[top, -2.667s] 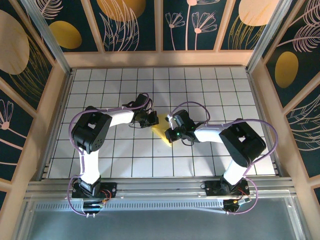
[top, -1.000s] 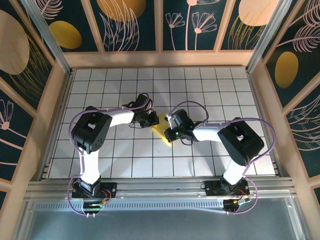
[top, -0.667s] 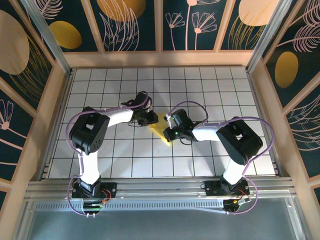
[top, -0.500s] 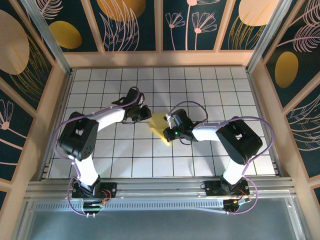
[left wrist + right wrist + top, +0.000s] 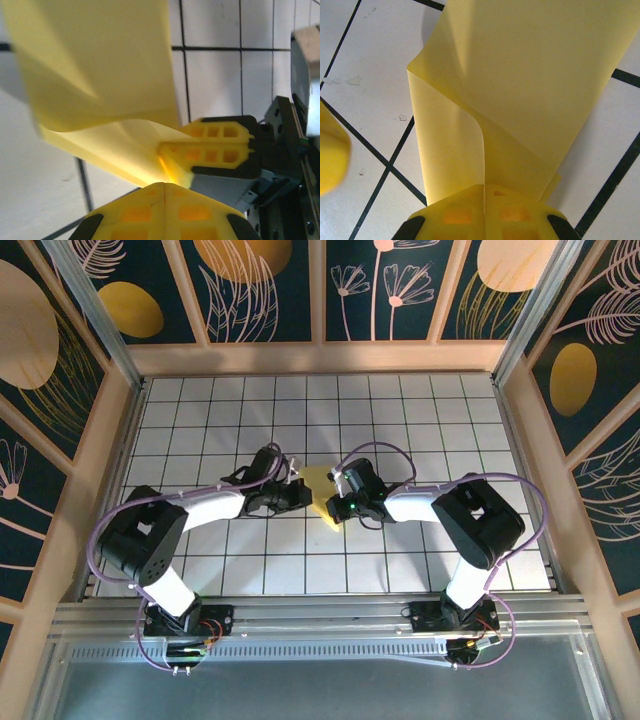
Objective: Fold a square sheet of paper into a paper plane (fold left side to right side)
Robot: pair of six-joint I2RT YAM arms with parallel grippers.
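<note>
Fold half-done: square sheet of paper (image 5: 530,75) curls up at centre of table (image 5: 420,420), right gripper (image 5: 484,192) pinching one edge, left gripper (image 5: 164,190) closed at another, flap not yet laid over or creased.

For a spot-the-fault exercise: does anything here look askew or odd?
The paper looks odd: pinched by the right gripper, it bows up in a loose curl, not lying flat.
</note>
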